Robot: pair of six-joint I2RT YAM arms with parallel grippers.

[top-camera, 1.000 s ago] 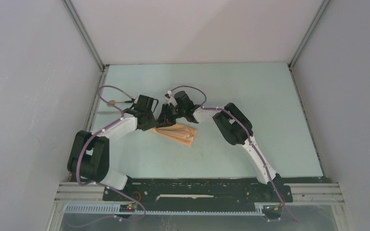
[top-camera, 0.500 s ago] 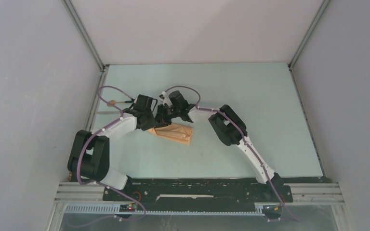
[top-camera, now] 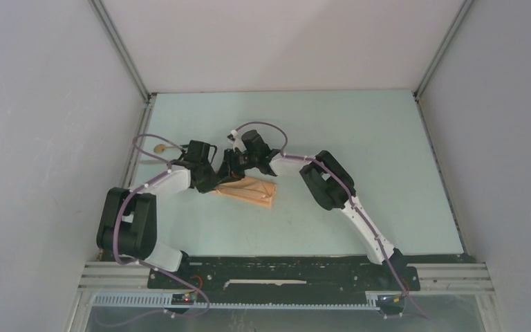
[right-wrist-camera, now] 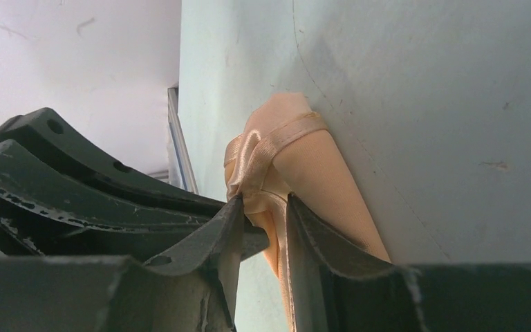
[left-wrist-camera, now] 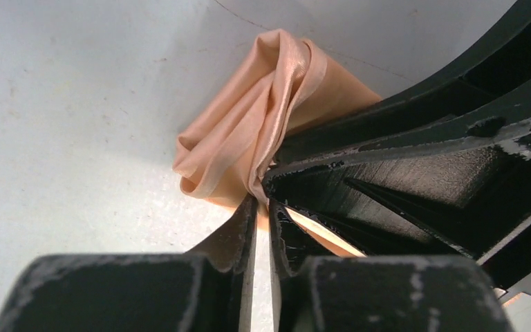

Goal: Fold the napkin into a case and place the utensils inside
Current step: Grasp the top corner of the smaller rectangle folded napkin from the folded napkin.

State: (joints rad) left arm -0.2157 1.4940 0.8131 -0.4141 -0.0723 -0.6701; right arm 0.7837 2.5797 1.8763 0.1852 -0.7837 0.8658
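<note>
The peach napkin (top-camera: pixel 252 192) lies folded into a narrow wedge left of the table's middle, its left end bunched and lifted. My left gripper (top-camera: pixel 216 181) is at that end. In the left wrist view its jaws (left-wrist-camera: pixel 263 200) stand almost together, pinching the gathered napkin (left-wrist-camera: pixel 249 138) at their tips. My right gripper (top-camera: pixel 231 169) faces it from the right. Its fingers (right-wrist-camera: pixel 263 207) stand apart and straddle a hanging fold of the napkin (right-wrist-camera: pixel 311 166). The gold-bowled spoon (top-camera: pixel 157 147) and a thin silvery utensil (top-camera: pixel 146 161) lie by the left wall.
The left arm's purple cable (top-camera: pixel 145 138) loops over the utensils. The left wall rail (top-camera: pixel 137 149) runs just beside them. Pale green table (top-camera: pixel 359 152) stretches to the right and back, with grey walls on three sides.
Both grippers have shifted a little to the left. The napkin has slid left with them and looks narrower.
</note>
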